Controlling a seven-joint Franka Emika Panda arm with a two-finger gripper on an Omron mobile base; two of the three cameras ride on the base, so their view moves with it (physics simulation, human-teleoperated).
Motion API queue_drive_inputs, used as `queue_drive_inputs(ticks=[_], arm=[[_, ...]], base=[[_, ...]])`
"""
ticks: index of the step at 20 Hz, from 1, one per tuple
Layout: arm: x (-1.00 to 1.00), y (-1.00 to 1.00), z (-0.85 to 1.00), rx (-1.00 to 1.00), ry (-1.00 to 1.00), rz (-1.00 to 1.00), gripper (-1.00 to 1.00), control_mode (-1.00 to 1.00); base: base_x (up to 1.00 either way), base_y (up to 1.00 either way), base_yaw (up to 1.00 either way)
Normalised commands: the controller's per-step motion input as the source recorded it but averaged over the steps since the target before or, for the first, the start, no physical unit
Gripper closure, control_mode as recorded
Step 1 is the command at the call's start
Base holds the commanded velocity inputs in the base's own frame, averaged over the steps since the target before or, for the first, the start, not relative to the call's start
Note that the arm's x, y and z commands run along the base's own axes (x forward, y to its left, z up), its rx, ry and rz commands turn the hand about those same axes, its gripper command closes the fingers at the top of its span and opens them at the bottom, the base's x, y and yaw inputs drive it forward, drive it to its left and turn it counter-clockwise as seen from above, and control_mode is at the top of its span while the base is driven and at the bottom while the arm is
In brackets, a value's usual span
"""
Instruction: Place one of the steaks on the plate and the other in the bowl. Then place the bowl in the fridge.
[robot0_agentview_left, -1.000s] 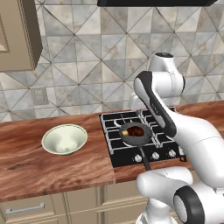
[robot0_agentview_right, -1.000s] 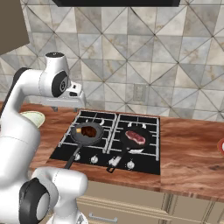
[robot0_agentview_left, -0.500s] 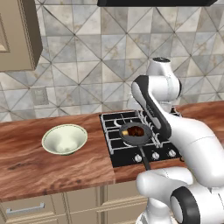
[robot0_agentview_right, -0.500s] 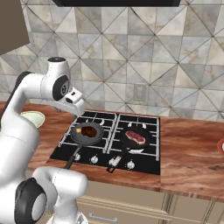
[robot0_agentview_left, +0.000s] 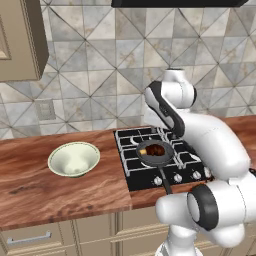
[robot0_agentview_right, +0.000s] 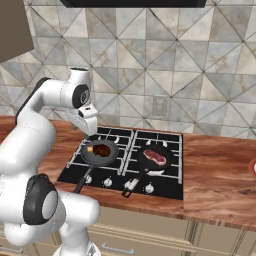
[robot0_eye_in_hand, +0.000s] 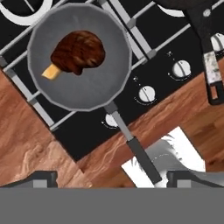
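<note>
Two steaks, each in its own pan on the hob: one (robot0_agentview_right: 102, 149) in the left pan (robot0_agentview_right: 100, 153), one (robot0_agentview_right: 155, 158) right. Bowl (robot0_agentview_left: 74, 159) on worktop (robot0_agentview_left: 30, 190), left of hob (robot0_agentview_left: 160, 160).

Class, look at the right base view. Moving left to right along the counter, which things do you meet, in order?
Pan holding the dark brown steak → pan holding the pinkish steak → red object at the right edge, too cut off to identify.

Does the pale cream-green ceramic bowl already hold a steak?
No, the pale cream-green ceramic bowl on the wooden counter is empty inside.
</note>
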Motion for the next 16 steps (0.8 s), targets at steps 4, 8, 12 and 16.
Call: queue_drive_inputs(ticks=[4, 8, 12, 16], arm=[[0.31, -0.14, -0.30, -0.03, 0.14, -0.20, -1.00, -1.00], [0.39, -0.11, -0.34, -0.04, 0.05, -0.11, -1.00, -1.00], [0.34, 0.00, -0.44, -0.07, -0.01, -0.01, -1.00, -1.00], [0.31, 0.00, -0.45, -0.04, 0.00, -0.04, -1.00, -1.00]], base=[[0.00, 0.00, 0.00], [0.00, 0.00, 0.00], [0.00, 0.00, 0.00], [0.00, 0.00, 0.00]])
